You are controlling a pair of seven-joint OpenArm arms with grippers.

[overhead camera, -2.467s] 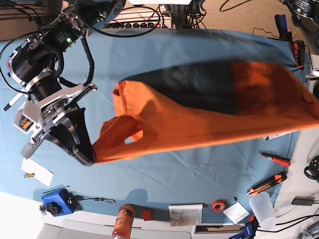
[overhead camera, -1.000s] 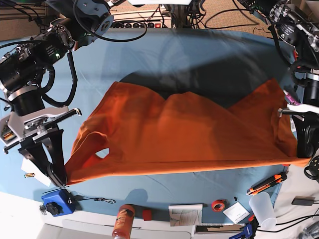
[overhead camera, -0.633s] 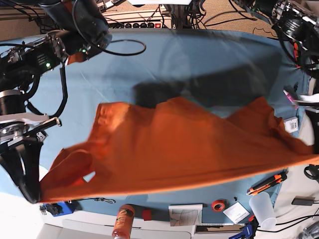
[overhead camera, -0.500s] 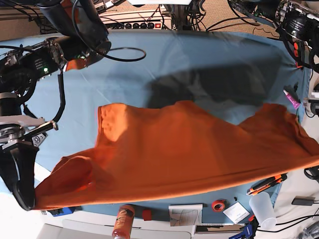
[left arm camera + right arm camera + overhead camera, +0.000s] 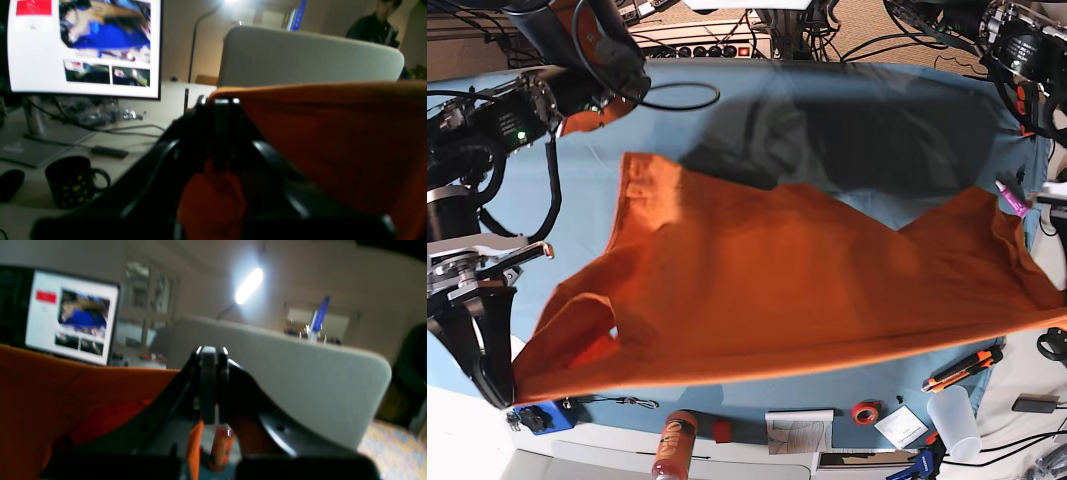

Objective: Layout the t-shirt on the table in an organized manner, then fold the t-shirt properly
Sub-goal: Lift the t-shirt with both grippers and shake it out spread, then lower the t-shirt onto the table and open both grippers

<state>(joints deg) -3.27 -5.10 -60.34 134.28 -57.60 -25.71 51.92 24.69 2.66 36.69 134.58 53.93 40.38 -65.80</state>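
t-shirt stretched wide, bright orange, rippled.

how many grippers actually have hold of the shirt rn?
2. The right gripper pinches the t-shirt at its corner on the base view's left; the left gripper clamps the opposite edge, out of the base view on its right.

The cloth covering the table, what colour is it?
Teal-blue, plain. The table cover shows best in the base view.

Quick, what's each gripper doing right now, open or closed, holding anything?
Left gripper: closed on the t-shirt.
Right gripper: closed on the t-shirt's other end.
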